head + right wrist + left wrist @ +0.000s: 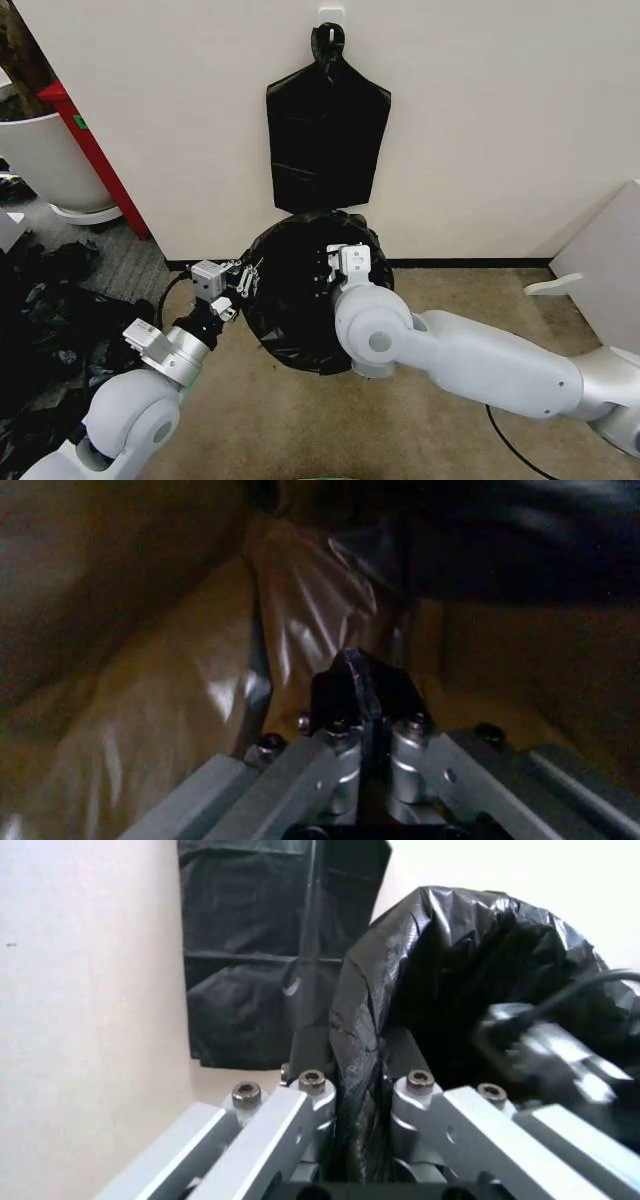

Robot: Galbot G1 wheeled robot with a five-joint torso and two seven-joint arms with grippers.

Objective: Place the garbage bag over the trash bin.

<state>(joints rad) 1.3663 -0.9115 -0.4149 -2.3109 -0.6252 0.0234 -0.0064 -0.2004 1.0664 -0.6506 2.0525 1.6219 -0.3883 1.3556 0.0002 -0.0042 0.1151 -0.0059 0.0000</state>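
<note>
Left gripper (243, 279) jaws pinch the garbage bag (290, 300) rim; right gripper (330, 265) jaws closed inside it, grasp unclear.

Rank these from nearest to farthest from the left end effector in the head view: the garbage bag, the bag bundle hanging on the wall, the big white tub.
1. garbage bag, pinched in the left end effector.
2. bag bundle, up on the wall.
3. white tub, far left.

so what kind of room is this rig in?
Probably an indoor office or lab corner: tan carpet, plain white wall with dark baseboard, a black bag bundle hung on a wall hook, a heap of black bags at left.
</note>
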